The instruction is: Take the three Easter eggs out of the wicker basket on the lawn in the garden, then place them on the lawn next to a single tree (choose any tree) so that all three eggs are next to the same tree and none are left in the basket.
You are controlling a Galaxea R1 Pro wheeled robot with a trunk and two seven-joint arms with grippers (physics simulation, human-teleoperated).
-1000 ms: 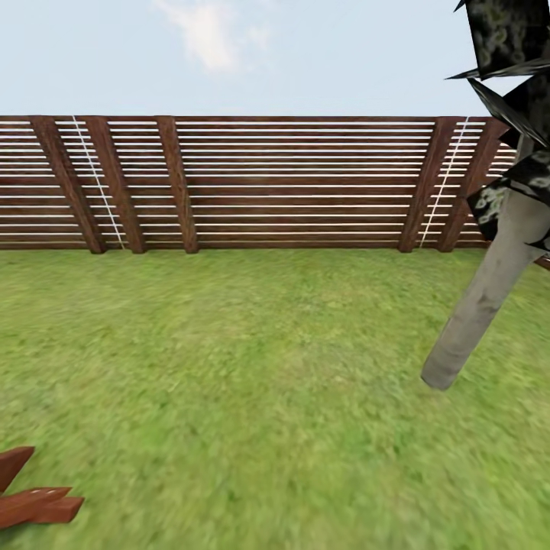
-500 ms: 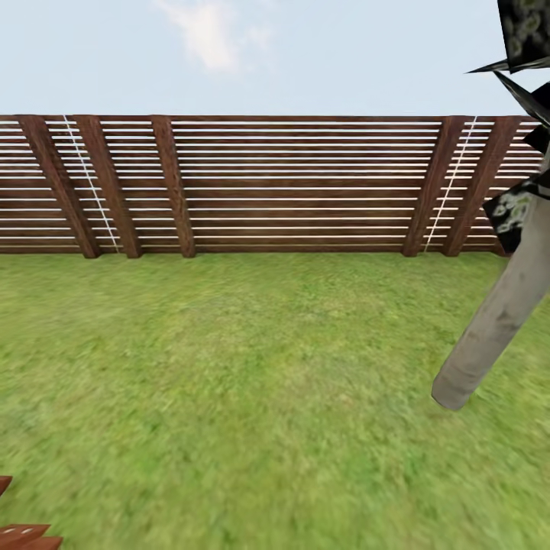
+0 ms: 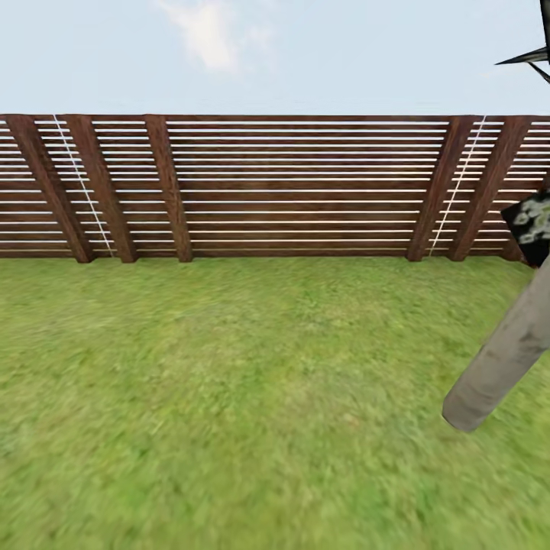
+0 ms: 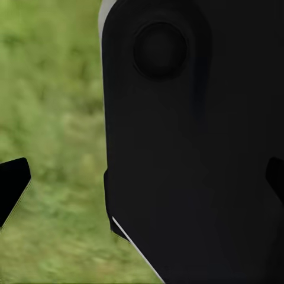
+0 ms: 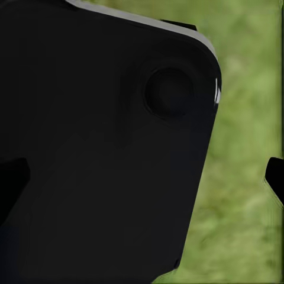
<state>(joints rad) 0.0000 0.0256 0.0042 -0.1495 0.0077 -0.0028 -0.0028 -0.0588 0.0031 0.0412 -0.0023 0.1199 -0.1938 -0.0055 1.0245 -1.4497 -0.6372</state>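
- The short green lawn with yellowish patches (image 3: 229, 397) fills the head view from about 9 o'clock round through 6 to 3 o'clock; its grass is soft and blurred, paler and yellower toward the middle.
- A brown fence of thin horizontal slats and slanting posts (image 3: 290, 187) runs across the far edge of the lawn, from 9 to 3 o'clock, with pale blue sky and a faint cloud above it at 12 o'clock.
- The thin, smooth grey-beige tree trunk (image 3: 504, 355) stands at about 4 o'clock, leaning toward the edge of the head view, its foot set in the grass. Dark black-green angular leaf planes (image 3: 535, 221) with pale specks hang at 3 o'clock, and one sharp dark tip shows near 1 o'clock.
- In the left wrist view a broad black rounded body (image 4: 189, 148) blocks most of the sight, with blurred grass beside it; dark finger tips (image 4: 12, 183) sit wide apart at the edges, so the left gripper looks spread open, holding nothing.
- In the right wrist view a similar black body (image 5: 106, 154) covers the grass; the right gripper's dark tips (image 5: 275, 177) also sit far apart, empty.
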